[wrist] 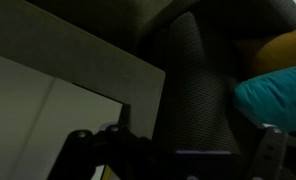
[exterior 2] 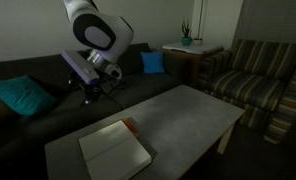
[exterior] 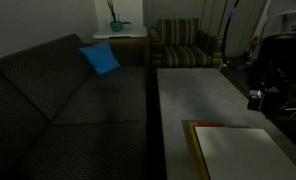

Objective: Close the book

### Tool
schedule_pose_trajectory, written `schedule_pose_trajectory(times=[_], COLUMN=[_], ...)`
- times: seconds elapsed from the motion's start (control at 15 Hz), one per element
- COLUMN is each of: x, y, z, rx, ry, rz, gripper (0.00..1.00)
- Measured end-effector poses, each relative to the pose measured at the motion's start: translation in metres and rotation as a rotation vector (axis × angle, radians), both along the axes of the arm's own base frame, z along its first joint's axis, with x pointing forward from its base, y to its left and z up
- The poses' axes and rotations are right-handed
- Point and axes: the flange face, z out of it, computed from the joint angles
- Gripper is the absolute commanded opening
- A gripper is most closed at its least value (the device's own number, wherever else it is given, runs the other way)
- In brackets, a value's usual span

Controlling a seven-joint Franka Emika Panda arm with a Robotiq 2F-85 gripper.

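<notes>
The book lies open on the grey coffee table, with its white pages [exterior 2: 115, 153] facing up. A red cover corner [exterior 2: 128, 125] and a yellow border [exterior: 196, 148] show at its edges. In an exterior view it lies at the near right of the table [exterior: 246, 153]. My gripper [exterior 2: 91, 91] hangs by the table's long edge opposite the sofa, well away from the book. In the wrist view its two fingers stand wide apart with nothing between them [wrist: 176, 150]. The book shows clearly there, at the left.
A dark sofa [exterior: 68, 100] runs along the coffee table [exterior 2: 188, 110]. It holds a blue pillow [exterior: 100, 59] and a teal pillow [exterior 2: 20, 96]. A striped armchair [exterior 2: 256, 75] and a side table with a plant [exterior 2: 186, 45] stand beyond.
</notes>
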Motion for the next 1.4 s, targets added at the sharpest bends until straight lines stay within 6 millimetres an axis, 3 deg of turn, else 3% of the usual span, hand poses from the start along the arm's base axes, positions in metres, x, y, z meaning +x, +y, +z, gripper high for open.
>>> schedule_pose_trajectory(times=[0.2,0.47,0.8,1.0,1.4], x=[0.006,0.016,0.014,0.016,0.024], y=[0.003,0.028,0.054,0.051,0.052], z=[0.008,0.015,-0.007,-0.028,-0.037], rx=[-0.085,-0.242,-0.321,-0.314,-0.329], ry=[-0.041,-0.131,-0.142,-0.122,-0.127], rz=[-0.033,-0.128,-0.161,-0.158,-0.169], gripper=[1.00,1.00,1.00,1.00,1.00])
